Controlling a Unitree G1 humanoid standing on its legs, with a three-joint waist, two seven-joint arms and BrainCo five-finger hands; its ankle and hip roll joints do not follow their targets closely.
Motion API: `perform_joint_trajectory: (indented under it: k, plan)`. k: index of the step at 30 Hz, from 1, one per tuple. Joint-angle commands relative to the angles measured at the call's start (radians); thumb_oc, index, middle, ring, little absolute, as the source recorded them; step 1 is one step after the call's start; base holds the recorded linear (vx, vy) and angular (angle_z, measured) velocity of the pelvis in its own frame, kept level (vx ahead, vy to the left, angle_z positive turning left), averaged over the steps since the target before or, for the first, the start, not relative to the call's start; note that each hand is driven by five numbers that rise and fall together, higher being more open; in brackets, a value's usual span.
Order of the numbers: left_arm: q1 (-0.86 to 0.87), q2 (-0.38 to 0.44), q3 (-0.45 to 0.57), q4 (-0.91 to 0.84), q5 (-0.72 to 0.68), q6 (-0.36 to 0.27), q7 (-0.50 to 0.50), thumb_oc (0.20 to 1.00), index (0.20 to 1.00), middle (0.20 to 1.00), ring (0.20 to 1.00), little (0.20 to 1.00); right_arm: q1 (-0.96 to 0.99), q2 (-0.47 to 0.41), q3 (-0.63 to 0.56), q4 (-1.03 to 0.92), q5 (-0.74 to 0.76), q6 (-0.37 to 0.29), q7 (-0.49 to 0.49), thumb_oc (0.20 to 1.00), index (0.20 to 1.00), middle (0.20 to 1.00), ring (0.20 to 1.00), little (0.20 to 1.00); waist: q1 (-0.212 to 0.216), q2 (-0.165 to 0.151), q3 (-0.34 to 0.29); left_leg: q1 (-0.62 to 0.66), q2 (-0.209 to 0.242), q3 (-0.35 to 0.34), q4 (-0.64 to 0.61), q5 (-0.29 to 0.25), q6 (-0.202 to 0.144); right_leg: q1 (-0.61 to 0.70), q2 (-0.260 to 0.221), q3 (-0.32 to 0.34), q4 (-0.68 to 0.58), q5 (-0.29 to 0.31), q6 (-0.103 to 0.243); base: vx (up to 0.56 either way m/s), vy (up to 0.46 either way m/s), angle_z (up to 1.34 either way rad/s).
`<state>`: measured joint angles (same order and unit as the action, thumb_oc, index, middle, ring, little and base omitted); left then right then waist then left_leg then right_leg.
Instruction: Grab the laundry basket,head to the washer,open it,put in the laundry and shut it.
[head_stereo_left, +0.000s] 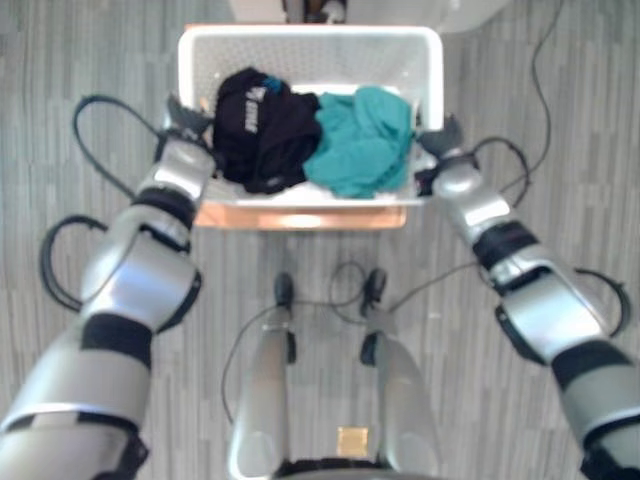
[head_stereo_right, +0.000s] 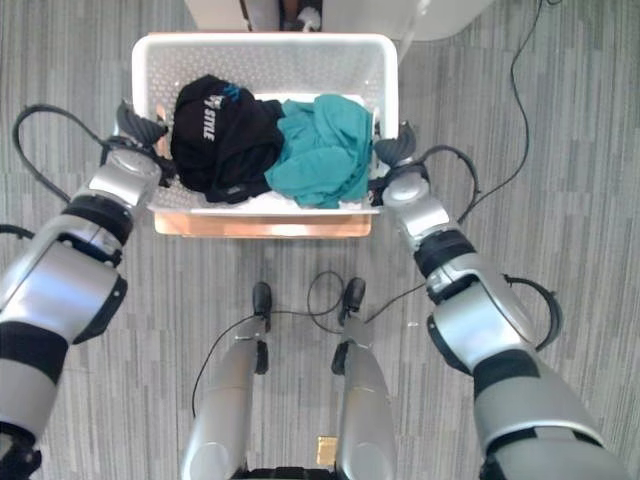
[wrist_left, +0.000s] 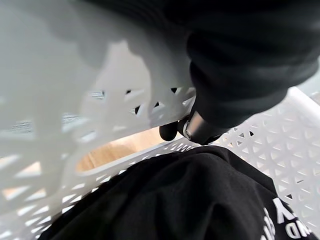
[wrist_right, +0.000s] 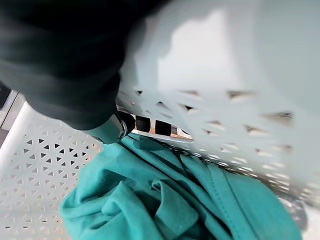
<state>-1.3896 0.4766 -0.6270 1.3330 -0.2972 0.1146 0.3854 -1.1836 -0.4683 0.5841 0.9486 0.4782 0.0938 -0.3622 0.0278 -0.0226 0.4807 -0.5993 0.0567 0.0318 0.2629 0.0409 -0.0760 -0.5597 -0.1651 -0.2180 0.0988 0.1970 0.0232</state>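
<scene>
A white perforated laundry basket (head_stereo_left: 310, 36) sits straight ahead of me on a low wooden surface (head_stereo_left: 300, 217). Inside it lie a black garment (head_stereo_left: 262, 125) on the left and a teal garment (head_stereo_left: 362, 140) on the right. My left hand (head_stereo_left: 187, 122) is at the basket's left side, and in the left wrist view its fingers (wrist_left: 194, 129) curl through the handle slot above the black garment (wrist_left: 175, 200). At the right side is my right hand (head_stereo_left: 440, 135). Its dark fingertips (wrist_right: 150, 125) hook through that side's slot above the teal garment (wrist_right: 165, 195).
Grey wood-pattern floor surrounds the basket. A white rounded object (head_stereo_right: 430, 15) stands just beyond the basket's far right corner. The wooden surface (head_stereo_right: 260, 228) juts out slightly below the basket's near edge.
</scene>
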Motion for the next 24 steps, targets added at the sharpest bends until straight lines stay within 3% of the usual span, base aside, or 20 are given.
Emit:
perform_joint_trajectory:
  k: [1,12,19,24]
  plan:
    - [-0.016,-0.040,-0.027,-0.047,0.064,-0.072,-0.009,0.200,0.200,0.200,0.200,0.200,0.062,0.056,-0.016,-0.149,-0.009,-0.043,0.093,0.200,0.200,0.200,0.200,0.200,0.012,0.030,-0.028,0.045,0.019,-0.035,-0.106,0.030,-0.015,0.055,-0.099,0.010,0.096,-0.106,0.137,0.00,0.000,0.00]
    - [0.105,0.011,-0.006,-0.206,0.110,-0.089,-0.028,0.200,0.200,0.200,0.200,0.200,0.230,-0.060,-0.092,-0.372,-0.032,-0.038,0.134,0.200,0.200,0.200,0.200,0.200,0.006,0.033,-0.078,0.126,0.016,-0.036,-0.135,0.021,-0.016,0.120,-0.109,0.009,0.100,-0.122,0.145,0.02,0.005,0.01]
    - [0.284,0.068,0.015,-0.448,0.155,-0.107,-0.095,0.200,0.200,0.200,0.200,0.200,0.422,-0.228,-0.205,-0.609,-0.074,-0.014,0.210,0.200,0.200,0.200,0.200,0.200,-0.005,0.046,-0.151,0.273,0.009,-0.031,-0.155,-0.012,-0.010,0.245,-0.131,0.002,0.131,-0.158,0.161,0.11,0.045,0.03]
    - [0.347,0.071,0.000,-0.563,0.165,-0.109,-0.150,0.200,0.200,0.200,0.200,0.200,0.524,-0.285,-0.269,-0.648,-0.085,0.011,0.252,0.200,0.200,0.200,0.200,0.200,-0.017,0.059,-0.202,0.376,0.001,-0.032,-0.193,-0.018,-0.004,0.339,-0.140,-0.018,0.133,-0.176,0.172,0.14,0.042,0.07]
